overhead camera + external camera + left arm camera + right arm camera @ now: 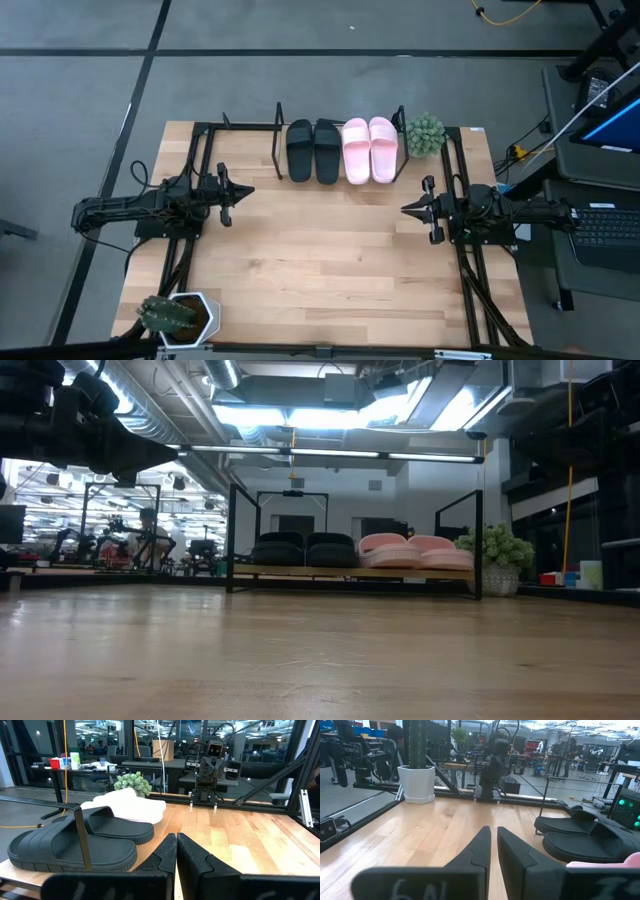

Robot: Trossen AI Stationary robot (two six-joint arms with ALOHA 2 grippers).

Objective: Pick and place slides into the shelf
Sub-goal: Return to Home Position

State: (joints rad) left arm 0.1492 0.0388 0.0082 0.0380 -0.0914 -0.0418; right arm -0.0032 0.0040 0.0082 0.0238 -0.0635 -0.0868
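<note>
Two black slides (313,150) and two pale pink slides (369,150) lie side by side, soles down, on the board of the shelf (350,572) at the table's far edge. The shelf's thin black end frames (277,130) stand at either side of them. My left gripper (248,190) hovers level at the table's left side, shut and holding nothing. My right gripper (405,209) hovers level at the right side, its fingers closed to a narrow slit with nothing between them. In the left wrist view the black slides (75,845) lie beside my left gripper (177,840).
A small green plant (424,134) stands at the shelf's right end. A cactus in a white pot (178,315) sits at the table's near left corner. Black rails run along both sides of the wooden tabletop (320,270), which lies bare between the arms.
</note>
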